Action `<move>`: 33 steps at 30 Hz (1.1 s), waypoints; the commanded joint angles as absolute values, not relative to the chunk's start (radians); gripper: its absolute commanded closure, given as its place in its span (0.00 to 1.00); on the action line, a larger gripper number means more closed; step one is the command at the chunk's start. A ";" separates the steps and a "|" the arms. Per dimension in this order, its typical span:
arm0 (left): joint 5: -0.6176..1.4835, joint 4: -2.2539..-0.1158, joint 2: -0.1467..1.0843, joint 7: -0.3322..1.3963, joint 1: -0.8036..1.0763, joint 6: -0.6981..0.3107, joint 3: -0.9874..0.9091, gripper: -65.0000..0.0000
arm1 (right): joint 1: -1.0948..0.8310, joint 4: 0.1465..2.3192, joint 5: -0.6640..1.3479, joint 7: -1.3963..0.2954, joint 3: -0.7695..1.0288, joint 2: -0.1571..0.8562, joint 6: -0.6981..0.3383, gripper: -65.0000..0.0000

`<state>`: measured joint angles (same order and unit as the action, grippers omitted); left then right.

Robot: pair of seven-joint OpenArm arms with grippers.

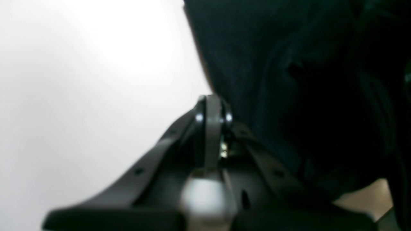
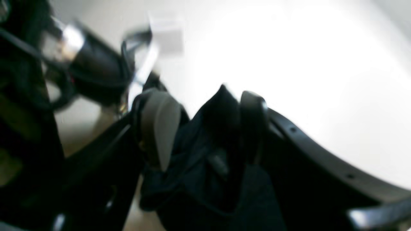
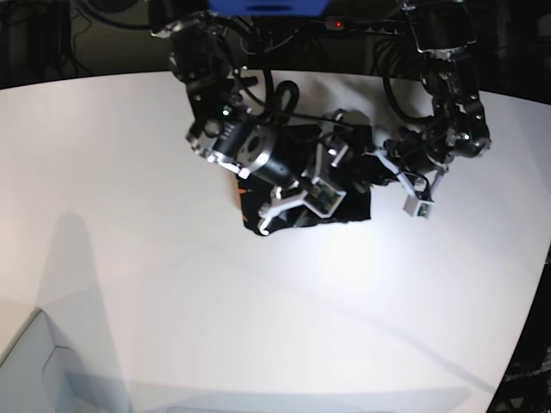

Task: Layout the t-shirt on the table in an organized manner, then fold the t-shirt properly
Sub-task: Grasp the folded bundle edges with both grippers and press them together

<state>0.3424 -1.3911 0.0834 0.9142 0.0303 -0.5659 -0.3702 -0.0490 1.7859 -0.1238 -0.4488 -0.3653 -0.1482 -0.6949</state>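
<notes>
Both arms hide much of the bunched black t-shirt (image 3: 349, 202) mid-table (image 3: 129, 215), its soft folds between the parted right gripper (image 2: 205, 123) fingers, while the left gripper (image 1: 212, 109) is pressed together at its edge.

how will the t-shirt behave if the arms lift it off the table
Likely floppy: the t-shirt lies bunched, with folds sagging around the right gripper. Probably light, thin cloth. It may slide easily on the smooth table.
</notes>
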 commanded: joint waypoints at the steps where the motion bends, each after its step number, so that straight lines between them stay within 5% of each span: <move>1: 0.292 -1.389 0.090 0.980 0.041 -0.559 -0.371 1.00 | -0.044 1.814 -0.113 -0.429 -0.335 -0.157 -0.698 0.49; 5: 0.292 -1.419 0.091 0.983 0.044 -0.561 -0.412 1.00 | -0.050 1.813 -0.113 -0.430 -0.216 -0.157 -0.698 0.49; 14: 0.292 -1.506 0.091 0.992 0.044 -0.561 -0.552 1.00 | -0.125 1.662 -0.027 -0.426 -0.173 -0.157 -0.698 0.72; 25: 0.294 -1.601 0.087 1.090 0.044 -0.562 -0.641 1.00 | 0.001 1.388 -0.025 -0.332 -0.420 -0.157 -0.698 0.71; 33: 0.294 -1.722 0.085 1.090 0.097 -0.562 -0.674 0.98 | 0.067 1.354 -0.024 -0.329 -0.404 -0.157 -0.698 0.66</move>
<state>0.2752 -1.7023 0.0769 1.1072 0.1173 -0.5579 -0.6746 0.0483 1.3312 -0.0456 -0.3618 -0.4068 -0.1474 -0.6945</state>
